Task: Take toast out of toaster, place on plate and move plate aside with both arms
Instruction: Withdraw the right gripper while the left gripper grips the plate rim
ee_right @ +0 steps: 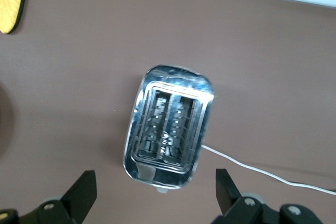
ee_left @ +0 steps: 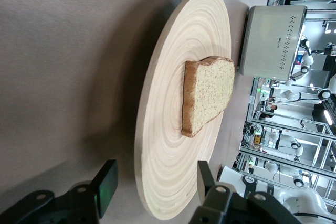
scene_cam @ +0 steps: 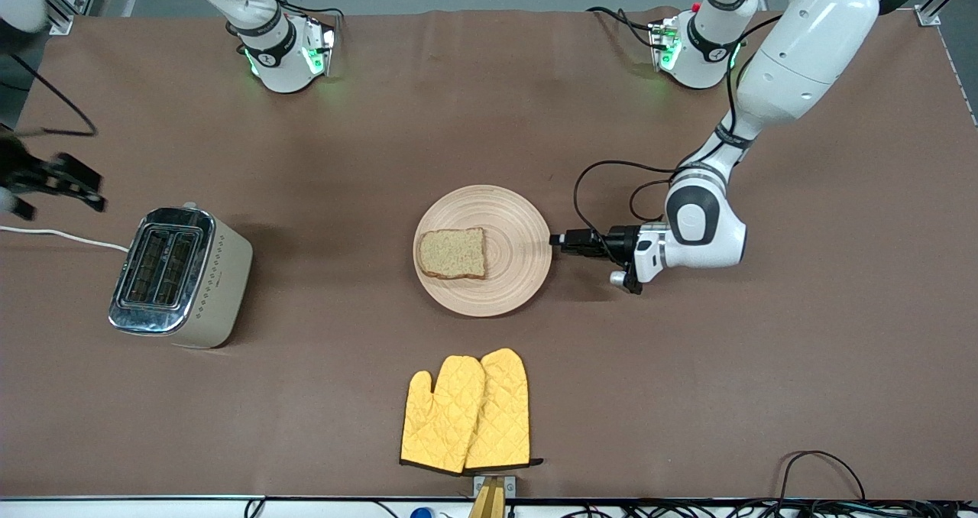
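The toast lies flat on the round wooden plate in the middle of the table. My left gripper is low at the plate's rim on the side toward the left arm's end. In the left wrist view the left gripper is open, one finger above and one below the plate's edge, with gaps on both sides; the toast lies farther in on the plate. My right gripper is up in the air by the toaster. In the right wrist view the right gripper is open and empty over the toaster.
A pair of yellow oven mitts lies nearer to the front camera than the plate. The toaster's white cable runs off the right arm's end of the table. Both toaster slots look empty.
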### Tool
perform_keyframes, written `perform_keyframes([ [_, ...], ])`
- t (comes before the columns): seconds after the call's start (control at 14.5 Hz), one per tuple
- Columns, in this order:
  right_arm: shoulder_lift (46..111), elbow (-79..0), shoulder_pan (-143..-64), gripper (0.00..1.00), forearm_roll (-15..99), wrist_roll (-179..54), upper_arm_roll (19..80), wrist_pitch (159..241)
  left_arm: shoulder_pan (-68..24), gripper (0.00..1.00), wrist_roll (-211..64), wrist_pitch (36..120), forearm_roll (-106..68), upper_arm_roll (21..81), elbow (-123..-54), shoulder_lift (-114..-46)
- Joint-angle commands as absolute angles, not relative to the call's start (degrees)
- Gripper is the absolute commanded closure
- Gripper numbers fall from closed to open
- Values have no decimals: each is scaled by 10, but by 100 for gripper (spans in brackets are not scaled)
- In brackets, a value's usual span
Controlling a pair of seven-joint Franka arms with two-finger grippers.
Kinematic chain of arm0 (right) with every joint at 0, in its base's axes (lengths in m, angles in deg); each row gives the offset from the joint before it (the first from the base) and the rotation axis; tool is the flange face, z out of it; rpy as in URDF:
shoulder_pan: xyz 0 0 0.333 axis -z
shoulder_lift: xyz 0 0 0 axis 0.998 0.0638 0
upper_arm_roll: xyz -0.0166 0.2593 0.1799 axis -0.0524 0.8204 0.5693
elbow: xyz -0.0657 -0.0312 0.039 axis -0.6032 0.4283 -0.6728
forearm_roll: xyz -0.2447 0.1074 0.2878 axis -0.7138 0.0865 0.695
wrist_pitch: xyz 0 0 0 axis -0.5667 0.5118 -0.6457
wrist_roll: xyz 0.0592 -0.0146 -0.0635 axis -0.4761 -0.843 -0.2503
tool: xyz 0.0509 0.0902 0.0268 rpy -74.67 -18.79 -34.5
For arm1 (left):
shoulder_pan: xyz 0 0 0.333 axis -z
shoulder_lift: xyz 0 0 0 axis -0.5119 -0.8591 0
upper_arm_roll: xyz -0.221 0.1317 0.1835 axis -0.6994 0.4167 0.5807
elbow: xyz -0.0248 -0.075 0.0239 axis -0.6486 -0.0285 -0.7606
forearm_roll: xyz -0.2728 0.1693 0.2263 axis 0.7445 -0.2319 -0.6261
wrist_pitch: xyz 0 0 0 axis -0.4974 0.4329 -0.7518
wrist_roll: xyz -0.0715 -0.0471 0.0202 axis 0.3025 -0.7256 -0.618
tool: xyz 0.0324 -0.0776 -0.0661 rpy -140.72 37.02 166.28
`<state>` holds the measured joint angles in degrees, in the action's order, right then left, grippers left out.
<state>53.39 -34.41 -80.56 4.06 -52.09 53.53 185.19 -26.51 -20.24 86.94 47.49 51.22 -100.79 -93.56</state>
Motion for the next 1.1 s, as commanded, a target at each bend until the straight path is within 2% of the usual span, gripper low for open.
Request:
perform_keyframes([
  [0.0,542,-292,-785,0,32,-518,546,1804,-260,40,-179,877,503,510,-999,-953],
  [0.21,542,-268,-786,0,32,-523,547,1764,-250,47,-179,878,519,510,-996,-953],
  [0.48,542,-278,-795,0,25,-618,551,1704,-249,60,-178,878,518,511,-994,-957],
  [0.62,533,-304,-804,0,25,-630,551,1711,-246,66,-178,887,518,511,-994,-958],
  [0.83,486,-383,-825,0,25,-631,552,1779,-243,72,-178,889,518,511,-994,-962],
  [1.03,484,-389,-835,0,29,-629,552,1785,-241,83,-178,893,518,511,-993,-962],
])
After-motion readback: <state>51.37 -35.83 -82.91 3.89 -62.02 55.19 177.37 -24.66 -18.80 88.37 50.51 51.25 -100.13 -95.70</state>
